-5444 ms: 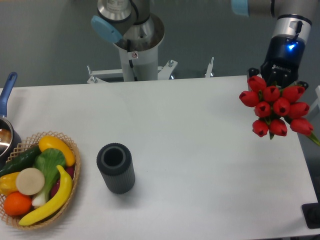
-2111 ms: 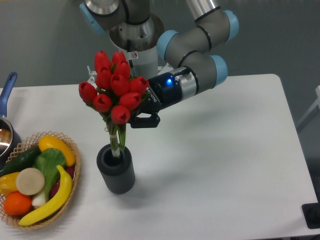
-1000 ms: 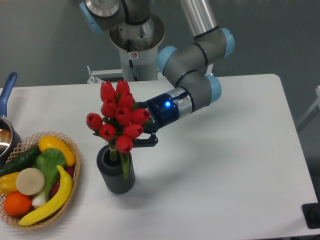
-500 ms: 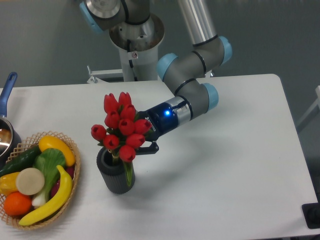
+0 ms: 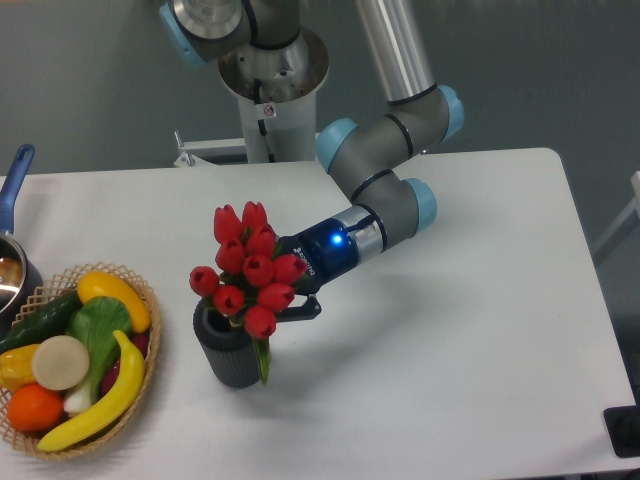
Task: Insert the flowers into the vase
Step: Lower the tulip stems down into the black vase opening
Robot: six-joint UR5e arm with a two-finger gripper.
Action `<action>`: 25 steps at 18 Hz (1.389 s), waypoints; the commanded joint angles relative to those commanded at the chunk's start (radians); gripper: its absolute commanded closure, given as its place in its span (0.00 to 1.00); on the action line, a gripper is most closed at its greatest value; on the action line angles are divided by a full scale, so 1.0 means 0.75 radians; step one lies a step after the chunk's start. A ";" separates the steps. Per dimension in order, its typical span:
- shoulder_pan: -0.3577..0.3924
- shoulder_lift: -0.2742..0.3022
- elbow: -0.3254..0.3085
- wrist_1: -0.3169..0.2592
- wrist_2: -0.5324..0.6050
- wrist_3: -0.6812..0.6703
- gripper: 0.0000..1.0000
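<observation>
Left of my arm, the tulip bunch stands with its stems down in the ribbed dark vase on the bench. It looks light, with soft buds; the tied stems seem the safest hold. My pincer sits behind the blooms, so I cannot tell whether it grips.

I see the vase standing on the worktop, the flowers rising from its mouth. Just right of the vase, the gripper meets the bunch (fingers hidden). The basket sits left of the vase.
</observation>
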 joint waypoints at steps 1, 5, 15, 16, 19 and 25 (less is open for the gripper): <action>0.000 -0.006 0.000 0.000 0.000 0.000 0.61; 0.000 -0.016 -0.004 0.000 0.002 0.000 0.60; 0.000 -0.016 -0.010 0.000 0.006 0.000 0.32; 0.000 -0.012 -0.012 0.000 0.008 0.000 0.24; 0.000 -0.006 -0.031 -0.002 0.078 -0.002 0.21; 0.000 0.006 -0.051 0.000 0.102 0.000 0.05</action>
